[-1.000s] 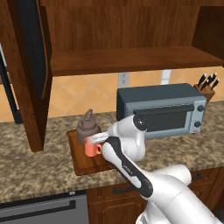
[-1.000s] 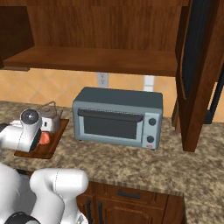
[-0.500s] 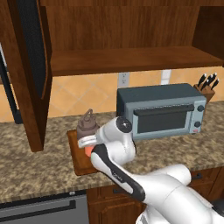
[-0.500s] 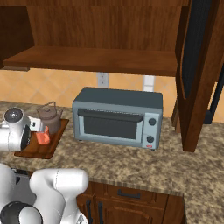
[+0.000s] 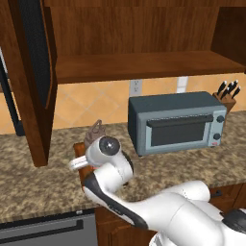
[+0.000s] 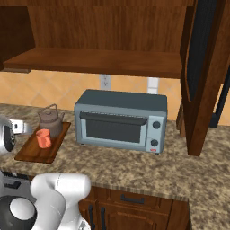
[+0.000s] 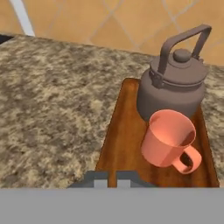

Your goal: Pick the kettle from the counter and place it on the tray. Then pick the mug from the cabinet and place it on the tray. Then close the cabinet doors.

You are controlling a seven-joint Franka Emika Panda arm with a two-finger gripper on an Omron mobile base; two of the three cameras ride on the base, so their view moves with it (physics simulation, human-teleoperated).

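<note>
- Kettle (image 7: 173, 85) and mug (image 7: 168, 139) both stand upright on the tray (image 7: 122, 144), mug just in front of the kettle, near touching. Tray sits on the surface (image 7: 52, 100), left of the toaster oven (image 6: 120, 120).
- My fingers (image 7: 111, 178) are drawn together, nearly touching, holding nothing, clear of the mug.
- Step in hand, as I judge it: the cabinet doors. Left door (image 5: 31, 81) and right door (image 6: 202, 72) both stand swung open.
- To do it well: I lift clear of the tray first so I don't clip the kettle's handle, then push each door on its outer face, near the free edge, following its arc.
- Risk: the toaster oven stands near the right door's sweep.
</note>
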